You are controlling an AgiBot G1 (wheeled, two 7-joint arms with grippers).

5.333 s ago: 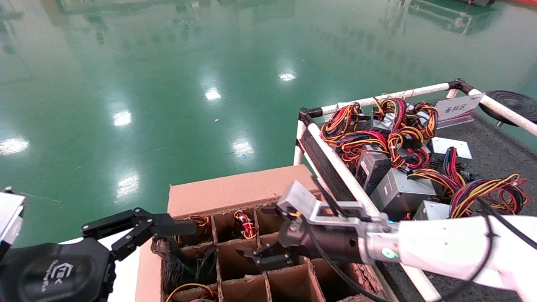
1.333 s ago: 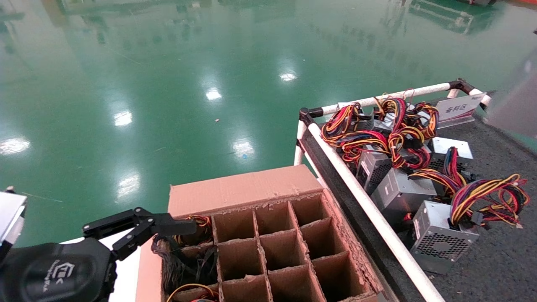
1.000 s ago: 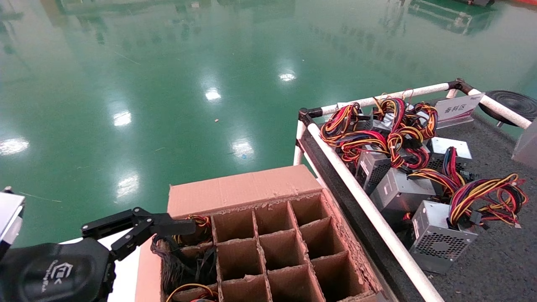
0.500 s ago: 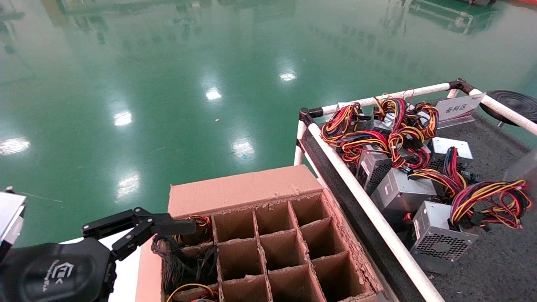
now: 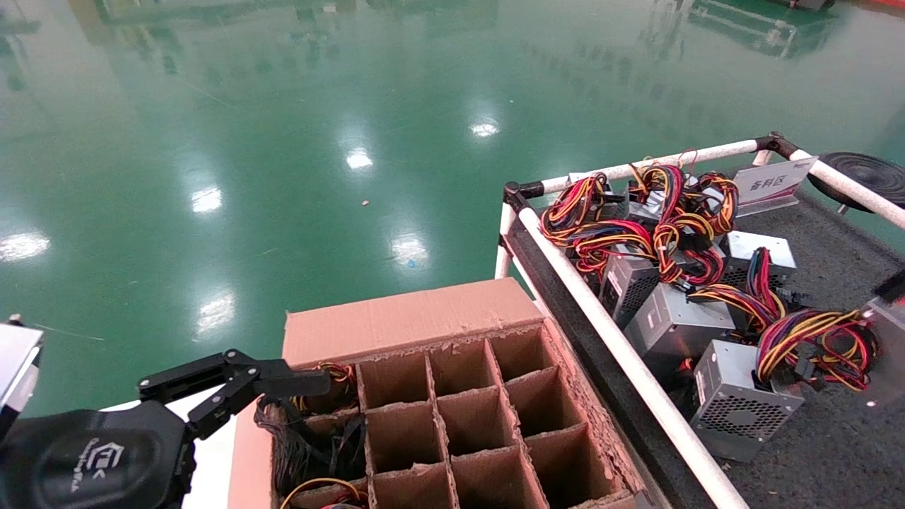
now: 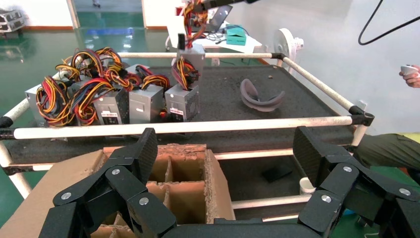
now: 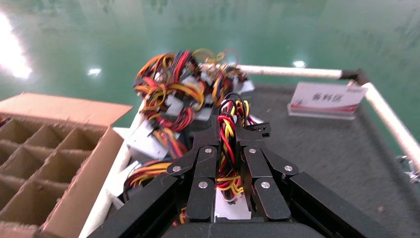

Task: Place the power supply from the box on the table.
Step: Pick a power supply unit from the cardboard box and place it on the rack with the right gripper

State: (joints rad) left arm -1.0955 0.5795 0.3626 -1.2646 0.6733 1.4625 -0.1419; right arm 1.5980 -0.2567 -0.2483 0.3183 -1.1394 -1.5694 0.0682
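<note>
Two pincers are mine, and only the right gripper (image 7: pixel 228 130) is busy. It is clenched on a bundle of red, yellow and black wires (image 7: pixel 227 148), and the power supply (image 6: pixel 192 53) hangs from those wires under it. The left wrist view shows that silver unit in the air above the far side of the table (image 5: pixel 834 452), clear of the dark speckled surface. It is well apart from the box (image 5: pixel 396 318), which stands to the left of the table, just beside the near white rail (image 5: pixel 622 353).

Several other grey units (image 5: pixel 672 325) lie on the table in a heap with tangled wires, near its far left corner. A white sign card (image 5: pixel 772 185) stands at the far rail.

My left gripper (image 6: pixel 225 151) hangs at the box's left side with its fingers spread wide, grasping nothing. Some coloured wires (image 5: pixel 332 375) show in the box's far left cell.
</note>
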